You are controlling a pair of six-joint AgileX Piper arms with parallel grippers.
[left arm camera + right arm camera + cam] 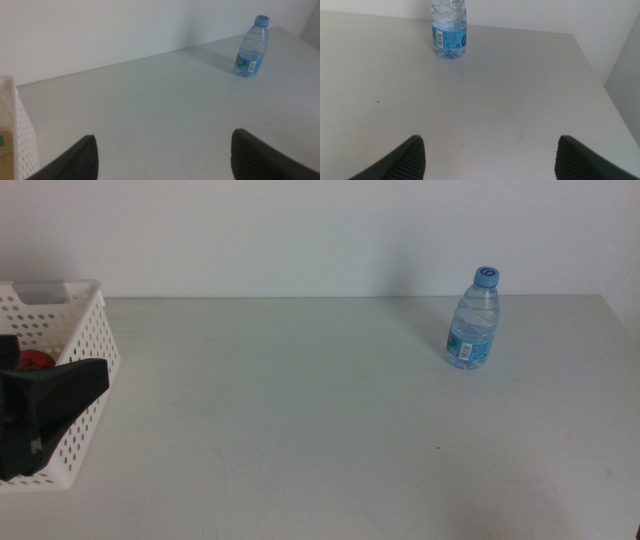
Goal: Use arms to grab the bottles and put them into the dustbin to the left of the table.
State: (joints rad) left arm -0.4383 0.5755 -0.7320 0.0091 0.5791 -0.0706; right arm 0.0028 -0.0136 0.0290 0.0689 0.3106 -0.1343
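Water bottle [473, 320] stands upright at the far right of the bench [300, 420], alone and well apart from the dustbin [75, 350] at the left edge. Something red [36, 360] already lies inside the dustbin. The left tool [162, 155] is over the dustbin, its jaws wide and holding nothing. The right tool [490, 157] is also wide and empty, and it looks straight at the bottle from the near side.

The step in hand, I judge, is to take this last bottle — the right arm is the closer one. It should go forward low and level, with the jaws around the middle of the body, below the blue cap [486, 276]. Close gently, because a light thin bottle tips or slips easily.
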